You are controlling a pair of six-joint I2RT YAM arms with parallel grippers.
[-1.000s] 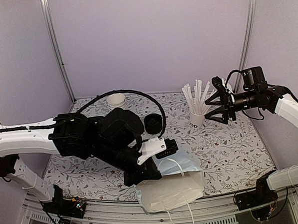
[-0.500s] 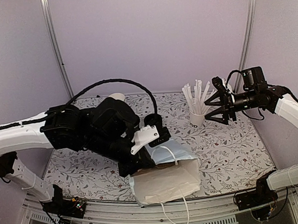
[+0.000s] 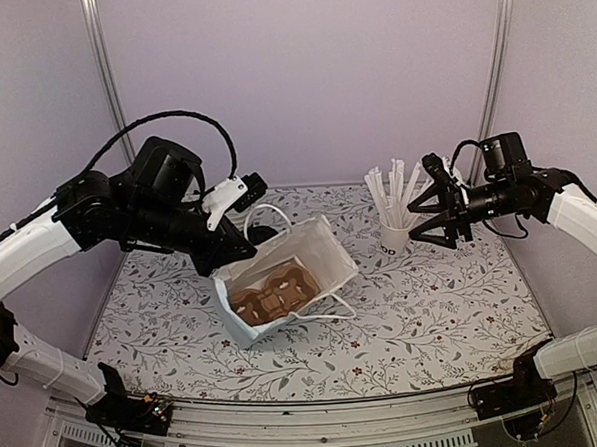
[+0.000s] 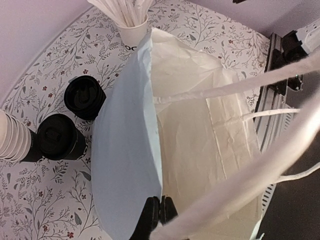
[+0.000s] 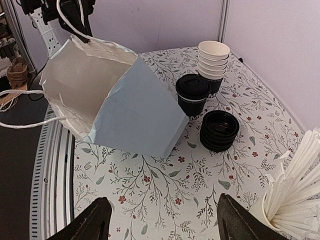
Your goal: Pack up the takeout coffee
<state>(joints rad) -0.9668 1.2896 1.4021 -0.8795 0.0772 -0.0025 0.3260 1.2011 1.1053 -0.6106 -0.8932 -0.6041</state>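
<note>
The takeout coffee, a black cup with a black lid, stands in the right wrist view (image 5: 193, 95) and the left wrist view (image 4: 57, 136), just behind the bag. The top view does not show it clearly behind the bag and arm. My left gripper (image 4: 160, 210) is shut on the rim of the white paper bag (image 4: 210, 130), holding it tilted with its mouth open (image 3: 310, 248). A brown cup carrier (image 3: 272, 293) lies inside. My right gripper (image 3: 433, 206) is open and empty, hovering by the straw cup, well right of the bag (image 5: 135, 115).
A stack of black lids (image 5: 219, 131) sits right of the coffee and also shows in the left wrist view (image 4: 85, 97). A nested stack of whitish cups (image 5: 213, 60) stands behind it. A white cup of wrapped straws (image 3: 394, 236) stands at the back right.
My left arm has lifted the bag from lying flat at the table's front, carried it back and left, and its mouth now stands open showing the carrier. The right arm has not moved.
</note>
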